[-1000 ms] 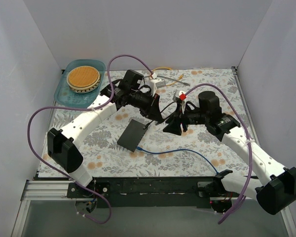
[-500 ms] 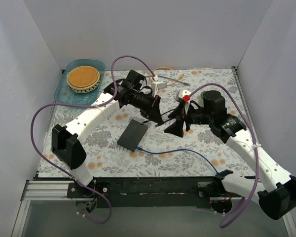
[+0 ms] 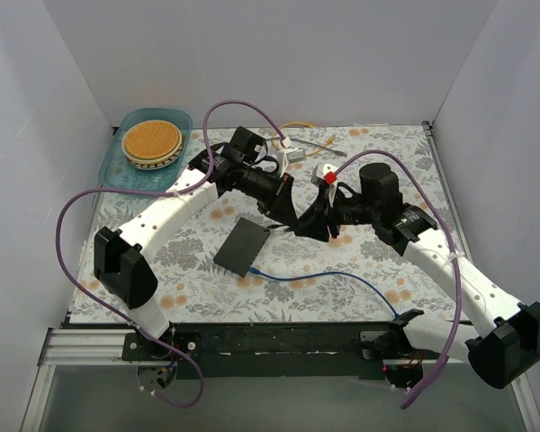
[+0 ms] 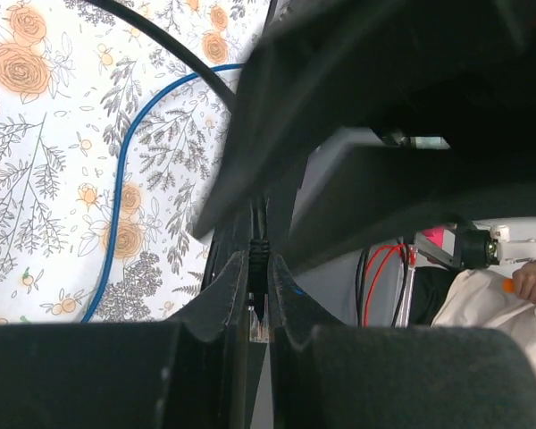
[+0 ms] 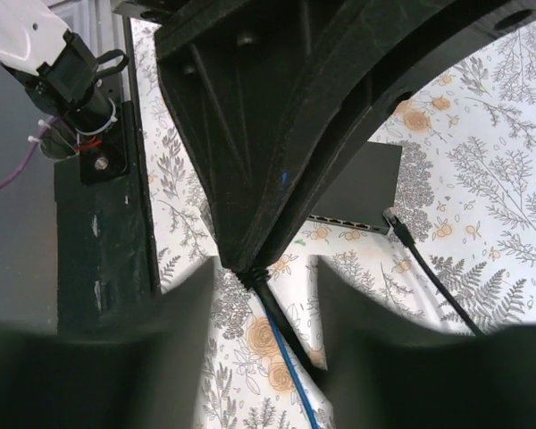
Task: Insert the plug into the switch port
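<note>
Two left fingers (image 4: pixel 225 295) of mine clamp the plug (image 4: pixel 257 329); my right fingers (image 5: pixel 98 357) stand apart, black cable (image 5: pixel 286 362) between them, switch (image 5: pixel 362 183) beyond.

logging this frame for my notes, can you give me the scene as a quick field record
left gripper: shut on the clear plug
right gripper: open, black cable between its fingers
switch: flat on the mat, nothing seen plugged in
loose plug: on the mat by the switch's corner
blue cable: lying on the mat
tray: far left corner
</note>
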Controlling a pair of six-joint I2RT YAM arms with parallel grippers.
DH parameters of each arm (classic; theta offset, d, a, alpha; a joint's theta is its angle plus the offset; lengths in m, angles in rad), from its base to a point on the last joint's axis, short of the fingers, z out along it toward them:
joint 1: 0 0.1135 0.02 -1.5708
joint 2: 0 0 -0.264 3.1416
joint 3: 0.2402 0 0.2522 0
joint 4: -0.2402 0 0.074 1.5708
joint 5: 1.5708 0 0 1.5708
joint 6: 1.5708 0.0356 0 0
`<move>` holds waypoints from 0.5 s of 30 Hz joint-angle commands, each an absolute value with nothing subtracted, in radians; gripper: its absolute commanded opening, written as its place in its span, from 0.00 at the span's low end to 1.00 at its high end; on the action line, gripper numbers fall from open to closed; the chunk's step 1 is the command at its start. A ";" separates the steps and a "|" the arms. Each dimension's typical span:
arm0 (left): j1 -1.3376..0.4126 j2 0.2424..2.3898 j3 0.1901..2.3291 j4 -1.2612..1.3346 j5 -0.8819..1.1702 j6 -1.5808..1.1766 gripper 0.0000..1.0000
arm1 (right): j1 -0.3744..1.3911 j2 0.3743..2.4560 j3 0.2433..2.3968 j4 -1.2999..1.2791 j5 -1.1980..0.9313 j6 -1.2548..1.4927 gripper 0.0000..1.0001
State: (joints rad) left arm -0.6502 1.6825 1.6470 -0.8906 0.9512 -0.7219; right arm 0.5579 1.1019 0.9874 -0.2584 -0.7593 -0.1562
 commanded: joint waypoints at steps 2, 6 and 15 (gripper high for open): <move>-0.653 1.640 1.654 -0.815 0.950 -0.745 0.00 | 0.572 1.135 1.005 -0.236 -0.778 -0.133 0.23; -0.650 1.605 1.631 -0.770 0.866 -0.768 0.07 | 0.572 1.154 1.009 -0.238 -0.720 -0.118 0.01; -0.634 1.422 1.482 -0.603 0.413 -0.847 0.82 | 0.572 1.152 1.006 -0.195 -0.693 -0.098 0.01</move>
State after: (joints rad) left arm -0.6426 1.5761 1.5539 -0.7238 0.6338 -0.8043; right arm 0.5655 1.1545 0.9863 -0.2554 -0.7078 -0.1101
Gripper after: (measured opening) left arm 0.765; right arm 0.058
